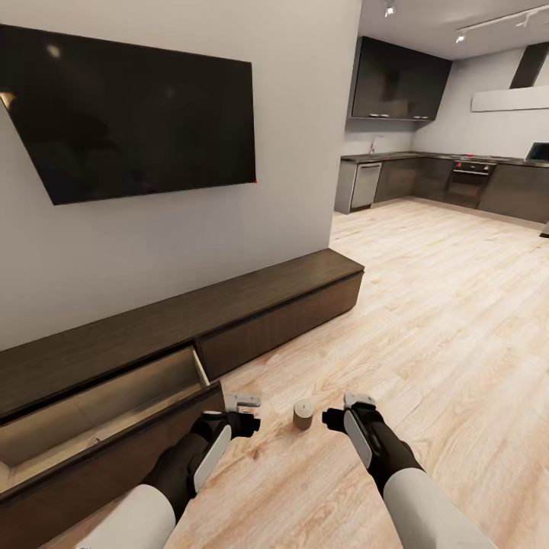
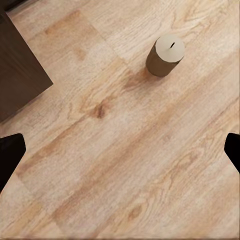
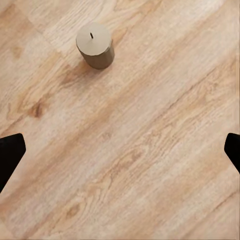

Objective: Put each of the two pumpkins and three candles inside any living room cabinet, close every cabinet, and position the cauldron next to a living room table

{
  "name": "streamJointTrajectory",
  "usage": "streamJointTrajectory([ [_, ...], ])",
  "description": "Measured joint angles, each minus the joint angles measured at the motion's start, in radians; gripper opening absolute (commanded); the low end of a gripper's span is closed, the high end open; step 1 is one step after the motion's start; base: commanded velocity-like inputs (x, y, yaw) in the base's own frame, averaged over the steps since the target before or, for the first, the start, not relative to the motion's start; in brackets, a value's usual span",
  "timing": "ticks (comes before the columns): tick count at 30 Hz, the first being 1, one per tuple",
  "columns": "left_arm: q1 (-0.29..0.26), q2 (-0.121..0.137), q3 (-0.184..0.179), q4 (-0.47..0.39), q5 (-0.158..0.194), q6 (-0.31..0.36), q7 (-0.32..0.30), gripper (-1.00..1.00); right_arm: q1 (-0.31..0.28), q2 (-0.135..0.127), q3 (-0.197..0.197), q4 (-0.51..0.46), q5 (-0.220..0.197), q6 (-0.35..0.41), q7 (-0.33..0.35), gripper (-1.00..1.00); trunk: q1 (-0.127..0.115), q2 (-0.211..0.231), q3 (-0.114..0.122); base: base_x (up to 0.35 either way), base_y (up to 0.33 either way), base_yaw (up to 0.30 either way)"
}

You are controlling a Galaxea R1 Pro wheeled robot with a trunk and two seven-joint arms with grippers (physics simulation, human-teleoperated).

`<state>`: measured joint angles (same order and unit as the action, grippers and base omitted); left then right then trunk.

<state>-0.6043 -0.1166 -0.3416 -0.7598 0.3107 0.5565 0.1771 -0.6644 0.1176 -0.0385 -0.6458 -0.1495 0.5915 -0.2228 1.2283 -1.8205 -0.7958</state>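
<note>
One candle is shown upright on the wood floor, its axis vertical, a pale flat top and a short dark wick being visible in the left wrist view and the right wrist view. In the head view it is seen between the two grippers and slightly ahead of them, apart from both; neither arm is clearly favoured, though the right gripper appears marginally closer than the left gripper. Both grippers are held spread and empty, as is indicated by the dark fingertips at opposite edges of each wrist view, with bare floor between them. A descent onto the candle would therefore be judged to require a short forward reach and a shift inward toward the robot's midline by whichever arm is chosen. To the robot's left the cabinet is seen along the wall, with one drawer pulled open near the left arm, its pale interior exposed; a dark corner of the unit is also caught in the left wrist view. A television is mounted above on the wall, and a kitchen is seen beyond. No brand, label or legible writing is discernible on any item.
</note>
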Motion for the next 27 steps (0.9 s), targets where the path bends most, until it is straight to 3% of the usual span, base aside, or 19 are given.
streamJointTrajectory([
  [4, -0.001, -0.006, -0.019, 0.071, 0.002, -0.047, 0.000, 1.00, 0.003, -0.021, 0.001, 0.000, 0.004, 0.002, 0.002, 1.00, 0.000, 0.000, 0.000, 0.000, -0.019, -0.002],
  [10, -0.001, -0.010, -0.030, 0.095, 0.002, -0.073, -0.001, 1.00, 0.035, -0.042, -0.001, 0.000, -0.006, -0.004, 0.016, 1.00, 0.000, 0.000, 0.000, 0.000, -0.181, -0.122],
  [18, -0.001, -0.015, -0.113, 0.125, 0.004, -0.132, 0.001, 1.00, 0.059, -0.055, -0.001, 0.000, -0.006, -0.041, 0.019, 1.00, 0.000, 0.000, 0.000, 0.022, -0.266, -0.269],
  [27, -0.001, -0.021, -0.124, 0.172, 0.012, -0.143, 0.007, 1.00, 0.081, -0.060, 0.009, -0.002, 0.009, -0.045, 0.016, 1.00, -0.001, 0.000, -0.001, 0.263, -0.079, -0.063],
])
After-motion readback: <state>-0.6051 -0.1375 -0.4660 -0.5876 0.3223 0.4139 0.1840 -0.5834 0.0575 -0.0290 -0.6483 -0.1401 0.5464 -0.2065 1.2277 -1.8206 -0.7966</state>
